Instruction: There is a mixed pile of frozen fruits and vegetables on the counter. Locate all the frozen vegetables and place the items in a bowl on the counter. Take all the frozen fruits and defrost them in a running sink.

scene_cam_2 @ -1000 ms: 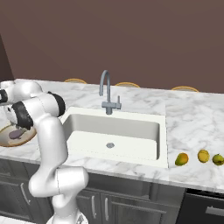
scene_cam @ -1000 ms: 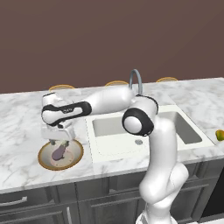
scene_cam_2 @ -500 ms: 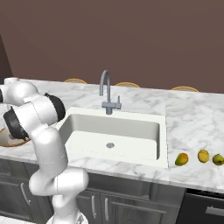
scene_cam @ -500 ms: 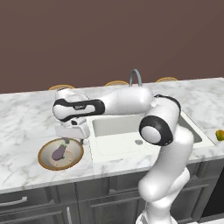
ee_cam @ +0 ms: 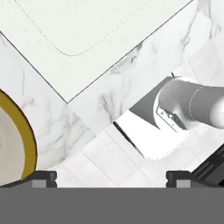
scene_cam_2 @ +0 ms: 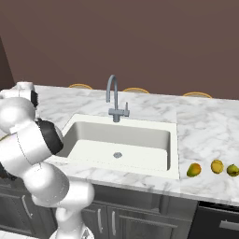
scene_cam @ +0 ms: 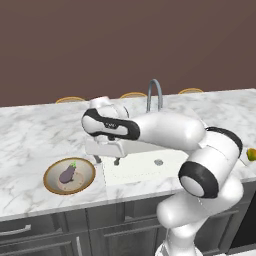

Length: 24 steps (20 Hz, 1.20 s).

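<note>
A purple eggplant (scene_cam: 67,174) lies in the gold-rimmed bowl (scene_cam: 50,187) on the counter, left of the sink (scene_cam: 145,167). My gripper (scene_cam: 106,160) hangs open above the counter strip between bowl and sink, with nothing between its fingers. In the hand view the gripper (ee_cam: 110,177) has its tips far apart, the bowl (ee_cam: 29,141) rim at the left and a sink (ee_cam: 87,30) corner at the top. Three yellow-green fruits (scene_cam_2: 193,169) (scene_cam_2: 216,166) (scene_cam_2: 232,170) sit on the counter to the right of the sink (scene_cam_2: 119,140).
A curved faucet (scene_cam: 155,95) (scene_cam_2: 114,100) stands behind the sink basin. One fruit (scene_cam: 251,155) shows at the right edge of the left base view. The arm's own elbow (scene_cam: 202,175) bulks over the sink's right front. Dark cabinets run under the counter.
The arm has swung right, carrying the open gripper from above the bowl to the sink's left edge. The eggplant stays in the bowl.
</note>
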{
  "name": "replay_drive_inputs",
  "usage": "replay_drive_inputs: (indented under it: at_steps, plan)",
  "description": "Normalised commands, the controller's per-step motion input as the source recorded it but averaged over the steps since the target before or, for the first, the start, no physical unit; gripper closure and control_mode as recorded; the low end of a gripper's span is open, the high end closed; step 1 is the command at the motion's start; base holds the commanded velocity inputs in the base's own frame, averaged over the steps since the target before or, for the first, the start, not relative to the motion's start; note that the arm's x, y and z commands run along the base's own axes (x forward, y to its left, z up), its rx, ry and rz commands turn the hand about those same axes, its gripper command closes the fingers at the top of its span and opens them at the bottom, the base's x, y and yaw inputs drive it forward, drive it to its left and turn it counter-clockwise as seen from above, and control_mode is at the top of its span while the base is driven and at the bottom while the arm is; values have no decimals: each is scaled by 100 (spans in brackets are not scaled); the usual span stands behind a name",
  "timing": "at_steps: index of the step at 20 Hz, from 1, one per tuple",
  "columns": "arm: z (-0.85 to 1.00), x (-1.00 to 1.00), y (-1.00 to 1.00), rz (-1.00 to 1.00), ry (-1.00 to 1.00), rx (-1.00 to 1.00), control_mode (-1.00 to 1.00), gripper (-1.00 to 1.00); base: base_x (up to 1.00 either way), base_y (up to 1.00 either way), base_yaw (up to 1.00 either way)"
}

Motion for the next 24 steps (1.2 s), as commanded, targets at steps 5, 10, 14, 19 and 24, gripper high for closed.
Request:
replay_drive_inputs:
  at_steps: [5, 10, 14, 19, 24]
  plan:
    - [7, 4, -57, 25, 0, 0, -100, -100, 0, 0, 0]
    - [-2, -1, -41, 39, -5, -1, -100, -100, 0, 0, 0]
    - [-4, -4, -62, 30, -11, 0, -100, -100, 0, 0, 0]
    - [0, 7, -70, 19, -1, 5, -100, -100, 0, 0, 0]
    - [0, 18, -83, 10, 2, 7, -100, -100, 0, 0, 0]
